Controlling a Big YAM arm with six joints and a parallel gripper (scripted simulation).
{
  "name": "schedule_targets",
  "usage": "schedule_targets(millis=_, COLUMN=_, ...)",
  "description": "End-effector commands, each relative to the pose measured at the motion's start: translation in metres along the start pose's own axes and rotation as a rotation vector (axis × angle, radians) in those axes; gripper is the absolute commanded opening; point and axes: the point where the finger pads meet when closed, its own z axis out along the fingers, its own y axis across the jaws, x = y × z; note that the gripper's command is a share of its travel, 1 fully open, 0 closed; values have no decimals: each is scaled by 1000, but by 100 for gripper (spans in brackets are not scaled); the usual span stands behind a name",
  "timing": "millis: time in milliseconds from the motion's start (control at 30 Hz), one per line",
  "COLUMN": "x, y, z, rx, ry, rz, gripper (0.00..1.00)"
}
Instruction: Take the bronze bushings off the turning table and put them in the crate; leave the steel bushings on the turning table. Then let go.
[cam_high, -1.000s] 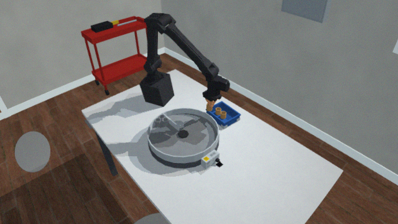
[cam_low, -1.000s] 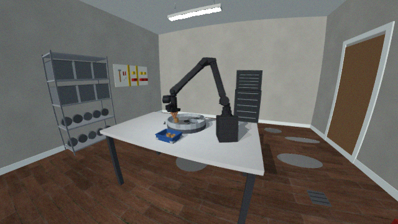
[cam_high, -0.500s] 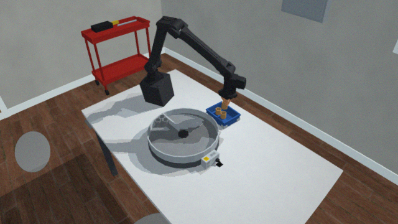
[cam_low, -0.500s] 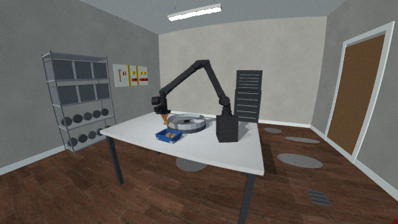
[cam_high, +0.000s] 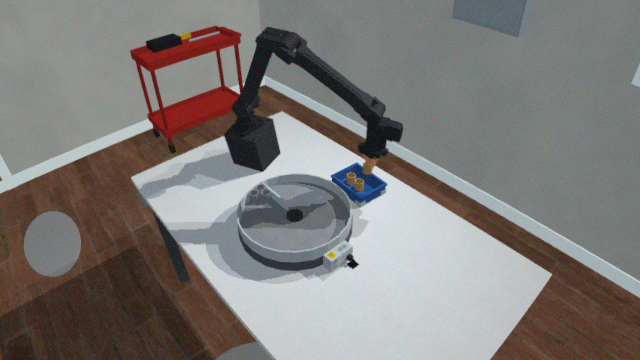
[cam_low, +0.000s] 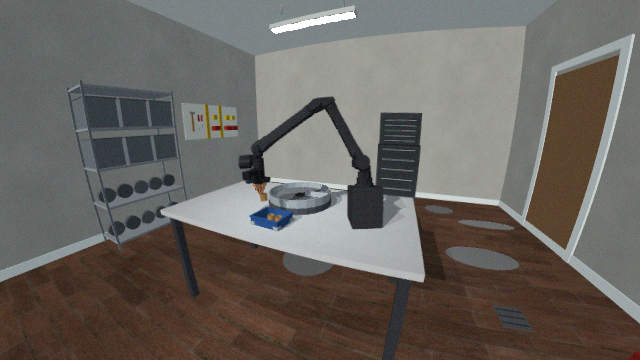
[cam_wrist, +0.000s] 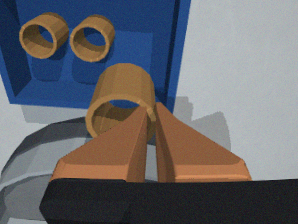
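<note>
My gripper (cam_high: 369, 161) (cam_low: 260, 191) (cam_wrist: 151, 111) is shut on the wall of a bronze bushing (cam_high: 367, 170) (cam_low: 263, 197) (cam_wrist: 125, 84). The bushing hangs above the blue crate (cam_high: 367, 196) (cam_low: 259, 221) (cam_wrist: 60, 98), near its edge in the wrist view. Two more bronze bushings stand in the crate, one bushing (cam_high: 351, 180) (cam_wrist: 60, 31) beside the other bushing (cam_high: 359, 186) (cam_wrist: 106, 31). The round grey turning table (cam_high: 290, 249) (cam_low: 300, 203) (cam_wrist: 25, 157) holds two faint steel bushings by its divider, one bushing (cam_high: 254, 194) beside the other bushing (cam_high: 265, 193). I see no bronze on it.
A small control box (cam_high: 338, 256) with a yellow mark sits at the turning table's outer side. A pale divider (cam_high: 275, 194) crosses part of the turning table, and its raised rim stands close to the crate. The black arm base (cam_high: 253, 145) (cam_low: 365, 206) stands behind the turning table.
</note>
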Motion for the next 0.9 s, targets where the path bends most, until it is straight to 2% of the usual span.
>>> schedule_targets(millis=0, x=-17, y=-25, z=-39, rx=75, ry=-37, rz=14, gripper=0)
schedule_targets(millis=867, x=-14, y=-29, z=-36, rx=79, ry=-38, rz=22, gripper=0)
